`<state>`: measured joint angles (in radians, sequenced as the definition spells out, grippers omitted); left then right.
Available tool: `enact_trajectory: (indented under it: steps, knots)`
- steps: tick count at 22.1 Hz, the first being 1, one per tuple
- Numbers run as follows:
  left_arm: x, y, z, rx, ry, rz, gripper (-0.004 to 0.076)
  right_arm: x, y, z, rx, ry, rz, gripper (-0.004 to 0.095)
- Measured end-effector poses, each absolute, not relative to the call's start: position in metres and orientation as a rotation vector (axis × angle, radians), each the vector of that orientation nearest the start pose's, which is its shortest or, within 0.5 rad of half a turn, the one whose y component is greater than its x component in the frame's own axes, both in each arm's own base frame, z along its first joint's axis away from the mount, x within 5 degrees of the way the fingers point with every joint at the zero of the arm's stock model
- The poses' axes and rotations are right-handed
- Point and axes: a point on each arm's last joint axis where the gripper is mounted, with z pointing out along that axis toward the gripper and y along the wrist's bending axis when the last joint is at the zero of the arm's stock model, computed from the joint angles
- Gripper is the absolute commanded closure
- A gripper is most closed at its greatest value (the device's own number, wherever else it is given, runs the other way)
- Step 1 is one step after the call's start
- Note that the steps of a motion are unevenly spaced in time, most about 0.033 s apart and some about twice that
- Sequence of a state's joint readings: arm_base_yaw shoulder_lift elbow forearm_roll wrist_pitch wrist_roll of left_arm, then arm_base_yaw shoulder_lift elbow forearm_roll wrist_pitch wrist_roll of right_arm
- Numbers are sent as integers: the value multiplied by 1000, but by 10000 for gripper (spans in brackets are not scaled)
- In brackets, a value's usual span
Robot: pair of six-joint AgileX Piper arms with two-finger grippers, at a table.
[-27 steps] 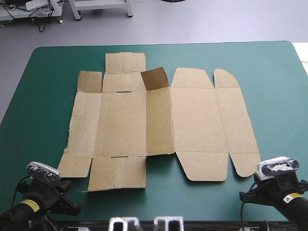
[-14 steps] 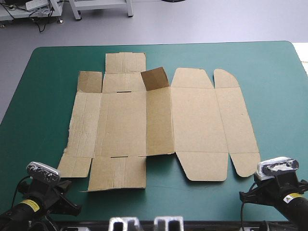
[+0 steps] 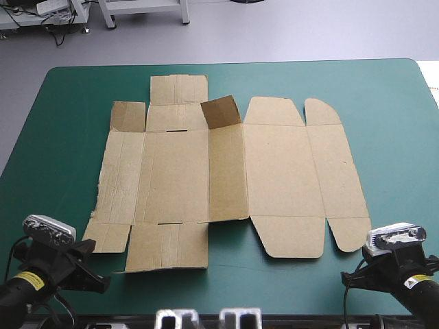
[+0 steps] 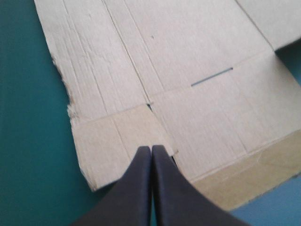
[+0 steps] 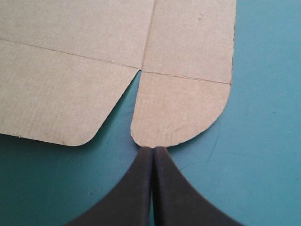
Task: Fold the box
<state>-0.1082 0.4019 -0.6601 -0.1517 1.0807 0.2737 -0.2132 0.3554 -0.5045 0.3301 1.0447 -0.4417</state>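
Your box [image 3: 226, 175] lies mostly flat mid-surface [image 3: 391, 103]. It is light, stiff board and probably hinges easily at its creases. Left hand [image 4: 151, 148] and right hand [image 5: 154, 149] are both pressed together and empty. Take it by the near flaps [image 3: 167, 247].

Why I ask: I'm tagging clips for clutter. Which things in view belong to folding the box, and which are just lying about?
For the job:
the box, flat, one far flap raised
the left gripper, fingers shut, pointing at a near corner flap
the right gripper, fingers shut, pointing at the rounded near flap

Lying about:
the cables and white power strip at the far left, beyond the table; the teal-green cover under the box
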Motion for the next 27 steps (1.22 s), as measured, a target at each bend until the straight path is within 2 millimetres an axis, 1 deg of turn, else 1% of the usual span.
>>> enact_trajectory:
  steps: [1,2,3,4,5,6,9,10,11,12,13,14,17,18,19,22,23,24,27]
  knots:
    - [53,-18,321,421,2251,-105,734,53,15,276,-204,2308,91,932]
    - [61,-18,338,418,2230,-95,734,53,15,276,-204,2307,90,932]
    - [65,-18,346,416,2216,-87,734,53,15,276,-204,2307,90,932]
    - [78,-18,359,409,2191,-60,734,53,15,276,-204,2307,90,932]
    - [84,-18,364,402,2176,-47,734,53,15,276,-204,2307,90,932]
    - [102,-17,371,383,2158,-17,734,53,15,276,-204,2307,90,932]
    - [131,-15,371,344,2183,38,734,53,15,276,-204,2307,90,932]
    - [149,-12,368,308,2224,89,734,53,15,276,-204,2307,90,932]
    - [158,-10,366,281,2252,119,734,53,15,276,-204,2307,90,932]
    - [178,-7,362,232,2302,185,734,53,15,276,-204,2307,90,932]
    - [185,-5,360,218,2322,212,734,53,15,276,-204,2307,90,932]
    - [199,-3,356,203,2362,261,734,53,15,276,-204,2307,90,932]
    - [231,3,347,173,2489,348,734,54,15,276,-204,2306,90,932]
    - [244,11,340,126,2562,363,734,54,15,276,-204,2306,90,932]
    - [252,19,334,76,2618,355,734,54,14,276,-203,2305,89,932]
    - [260,38,317,-57,2746,265,734,54,14,276,-203,2304,89,932]
    - [262,50,309,-130,2798,201,734,54,14,276,-203,2304,89,932]
    - [262,60,301,-202,2846,90,734,54,14,276,-203,2304,89,932]
    - [259,83,291,-328,2879,-125,734,54,14,276,-203,2304,89,932]
